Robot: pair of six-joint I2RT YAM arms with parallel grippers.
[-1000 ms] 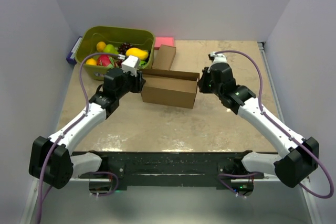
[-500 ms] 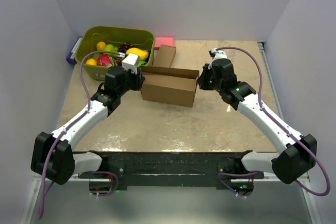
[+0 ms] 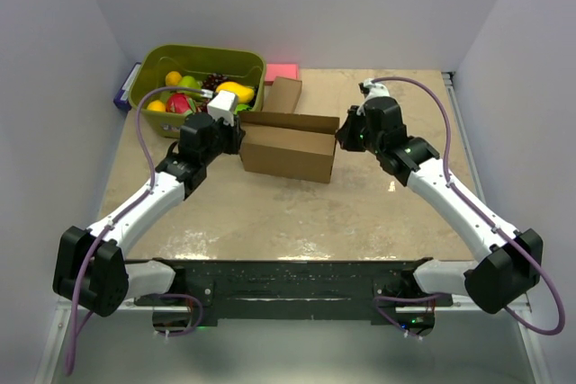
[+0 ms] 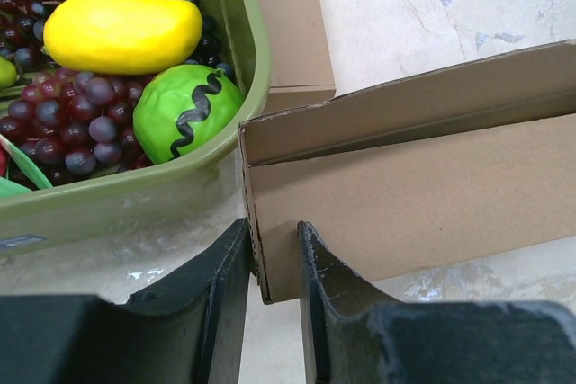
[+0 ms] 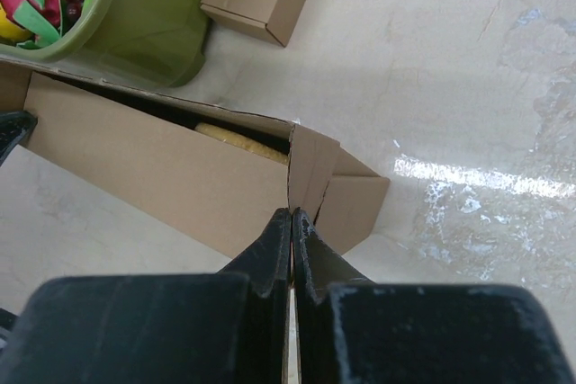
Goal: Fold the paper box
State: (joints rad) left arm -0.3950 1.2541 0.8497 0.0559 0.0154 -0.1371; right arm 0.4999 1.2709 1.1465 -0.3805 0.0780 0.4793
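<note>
**Fingers (image 4: 216,285) at both ends of the paper box (image 3: 288,152)**

The box sits in the middle of the tabletop (image 3: 270,213), nearer the far edge. Its open side faces up and its long way runs left to right. The left gripper (image 4: 273,231) is a little open around the box's left end edge. The right gripper (image 5: 291,215) is closed tight, with its tips at the right end flap.

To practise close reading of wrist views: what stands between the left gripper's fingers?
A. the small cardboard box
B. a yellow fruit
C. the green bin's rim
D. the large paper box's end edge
D: an end edge of the paper box sits between the fingers of the left gripper; the green bin lies aside.
</note>
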